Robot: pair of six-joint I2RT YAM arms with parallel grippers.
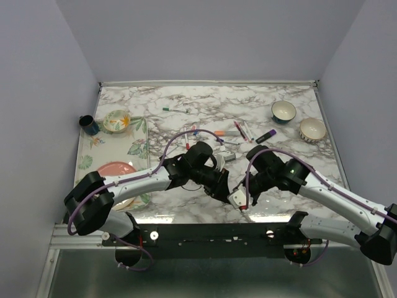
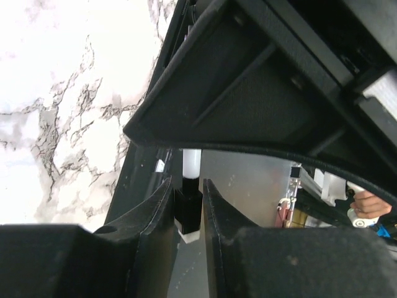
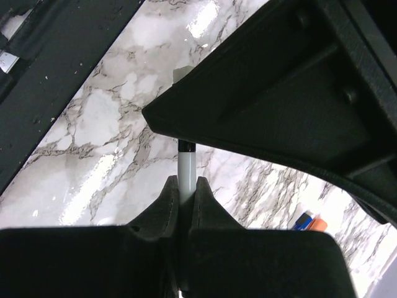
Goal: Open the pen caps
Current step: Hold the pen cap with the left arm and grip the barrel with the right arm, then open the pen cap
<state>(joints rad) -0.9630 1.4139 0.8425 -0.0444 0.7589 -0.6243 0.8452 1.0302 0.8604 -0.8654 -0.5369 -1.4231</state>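
Well above the table's near edge my two grippers meet tip to tip, left gripper (image 1: 224,191) and right gripper (image 1: 239,200). One white pen (image 3: 186,162) runs between them. In the right wrist view my right gripper (image 3: 186,181) is shut on the pen's white body. The left wrist view has the pen's black cap (image 2: 188,208) sitting between the fingers of my left gripper (image 2: 187,186), still on the white body (image 2: 191,162). The jaws stand slightly apart there, with a thin gap beside the cap. Other capped pens (image 1: 211,133) lie scattered mid-table.
Two bowls (image 1: 283,111) (image 1: 312,129) stand at the back right. A floral tray (image 1: 139,133) on the left holds a pink plate (image 1: 116,169) and a small bowl (image 1: 116,120); a dark mug (image 1: 89,125) stands beside it. A green-capped pen (image 1: 175,110) lies further back.
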